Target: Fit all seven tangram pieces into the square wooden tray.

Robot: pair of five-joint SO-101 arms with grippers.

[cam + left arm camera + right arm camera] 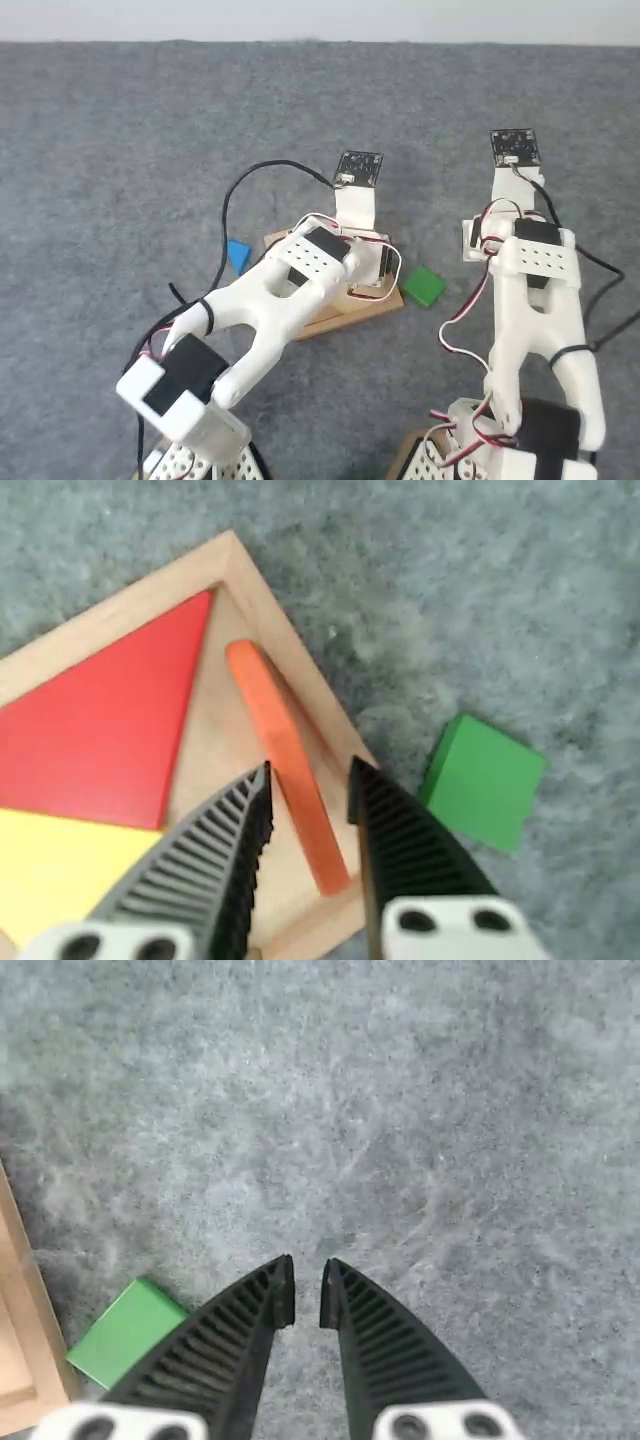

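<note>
Left wrist view puts my left gripper (pixel 308 775) over a corner of the square wooden tray (pixel 262 585). Its jaws are spread, with the thin orange tangram piece (pixel 285 750) between them, and neither finger seems to press it. That orange piece stands on its edge, leaning against the tray's inner wall instead of lying flat. I take that as the reason I straddle it: it needs tipping down onto the bare wood beside the flat red triangle (pixel 110 710). A flat yellow piece (pixel 50 870) lies against the red one. Just outside the tray wall the green square piece (pixel 483 780) sits on the grey carpet (pixel 480 580). A small blue piece (pixel 238 255) lies on the tray's opposite side, so both are still to be fitted. My right gripper (pixel 305 1295) hangs over bare carpet near the green square, fingers parted only a sliver, holding nothing.
</note>
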